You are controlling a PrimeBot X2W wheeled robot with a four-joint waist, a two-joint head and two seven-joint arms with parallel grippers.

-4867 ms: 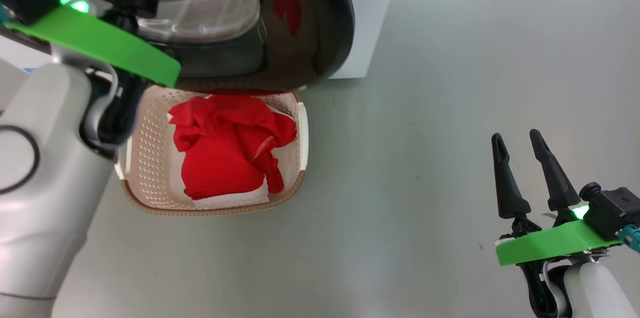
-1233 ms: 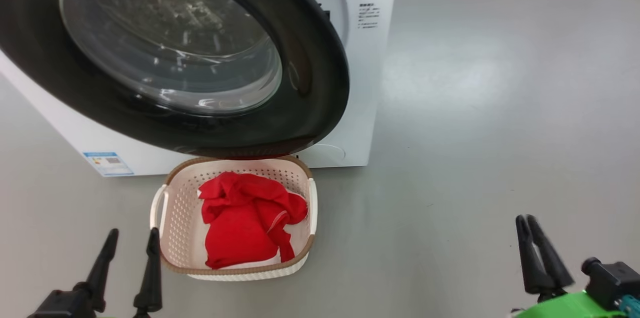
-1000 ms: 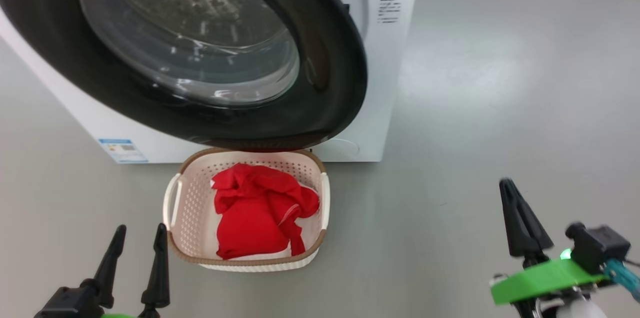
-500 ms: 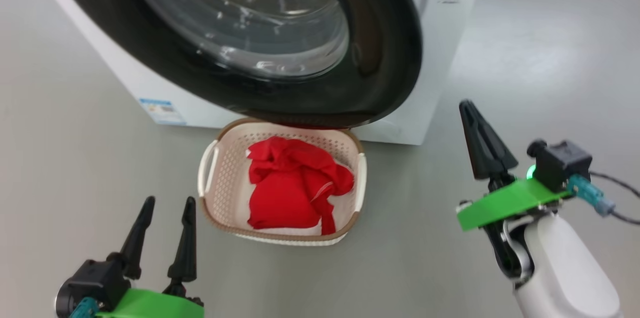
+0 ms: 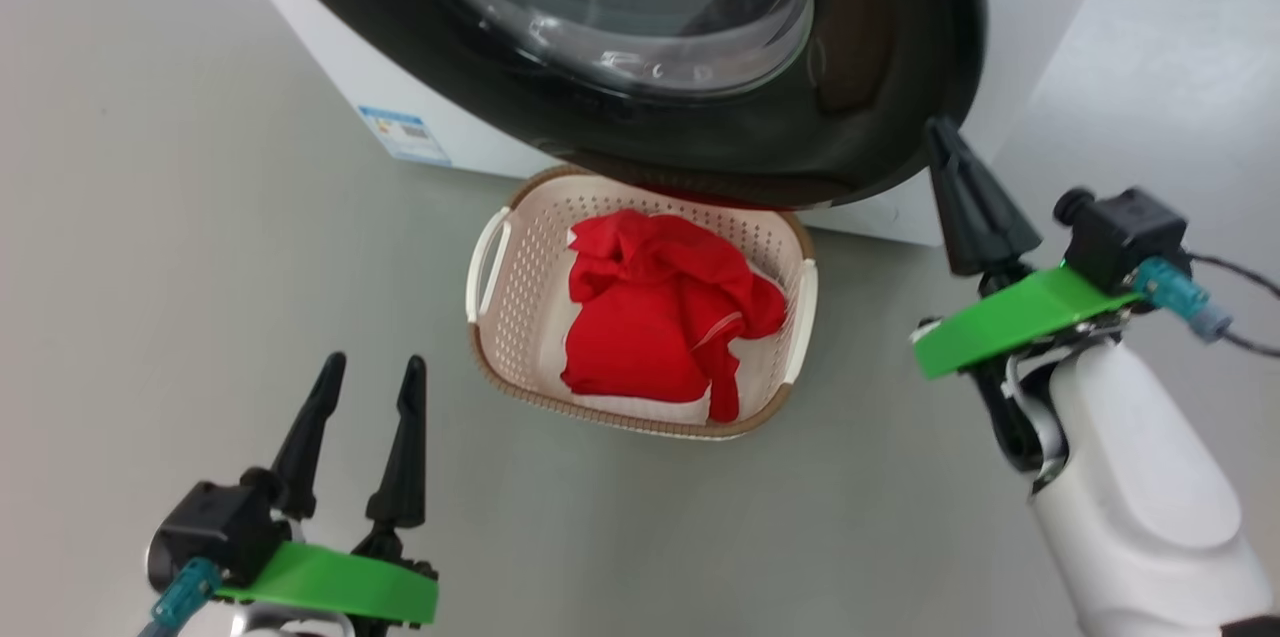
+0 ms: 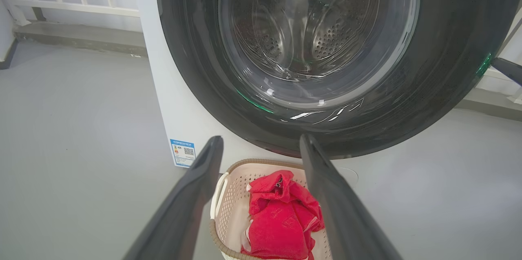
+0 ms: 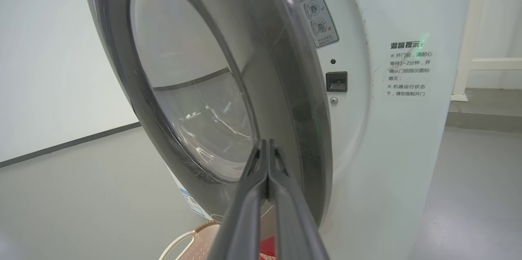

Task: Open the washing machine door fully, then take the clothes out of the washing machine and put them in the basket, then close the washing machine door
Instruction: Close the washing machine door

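Beneath glossy black washing machine door (image 5: 880, 67): perforated cream basket (image 5: 520, 287), crumpled red clothes (image 5: 650, 327) inside; left gripper (image 5: 374, 360) spread wide, empty; right gripper (image 5: 938, 129) pinched together near door rim.

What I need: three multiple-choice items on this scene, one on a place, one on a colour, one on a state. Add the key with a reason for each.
1. Where do the red clothes lie?
A) on the floor
B) in the basket
C) in the drum

2. What colour is the basket's rim?
A) blue
B) black
C) brown

3. How does the right end effector stand?
A) shut, empty
B) wide open
C) shut on a garment

Key:
1 B, the head view shows the red heap inside the cream perforated walls.
2 C, a brown woven-look band runs round its top.
3 A, the right wrist view shows its two fingers pressed together with nothing between them.
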